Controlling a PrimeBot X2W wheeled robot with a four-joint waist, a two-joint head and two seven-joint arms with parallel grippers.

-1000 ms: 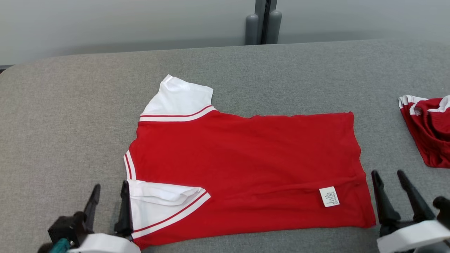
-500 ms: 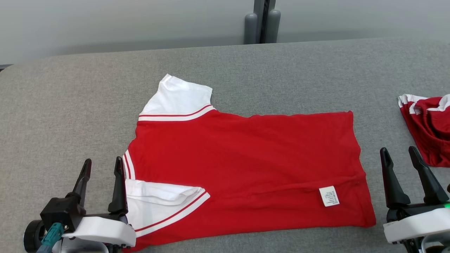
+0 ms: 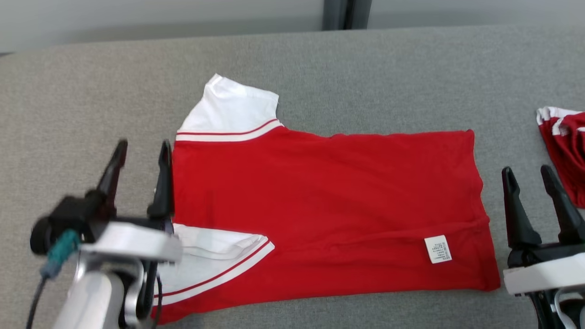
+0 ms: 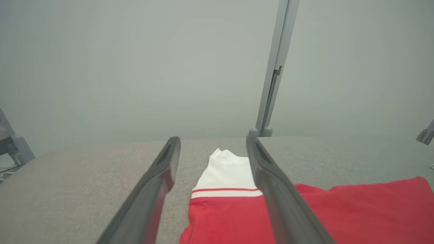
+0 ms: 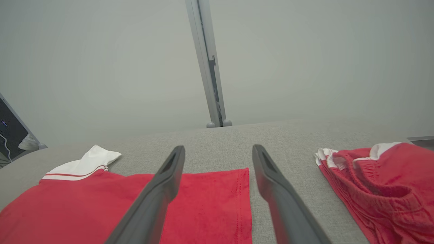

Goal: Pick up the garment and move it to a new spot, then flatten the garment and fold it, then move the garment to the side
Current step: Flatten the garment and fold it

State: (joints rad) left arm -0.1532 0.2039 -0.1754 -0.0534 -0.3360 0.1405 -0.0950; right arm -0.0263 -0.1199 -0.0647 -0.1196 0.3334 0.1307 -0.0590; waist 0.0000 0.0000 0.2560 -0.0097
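Garment: your red T-shirt point(image 3: 320, 205) lies flat mid-table on the grey padded table point(image 3: 365, 59), with its care label point(image 3: 438, 249) showing near the hem.
Long axis: it runs from 9 to 3 o'clock in the head view, shoulders at 9 and hem at 3.
Sleeves: the far white sleeve point(image 3: 233, 109) points to 12. The near white sleeve point(image 3: 215, 256) is folded in over the red body at 7.
Left gripper: your left gripper point(image 3: 143, 145) is spread and empty at 9, its inner finger along the shoulder edge. It is held above the table and does not touch the shirt.
Right gripper: your right gripper point(image 3: 525, 171) is spread and empty at 4, just past the hem.
Beyond: a crumpled red-and-white garment point(image 3: 564, 146) lies at 3, apart from the shirt.
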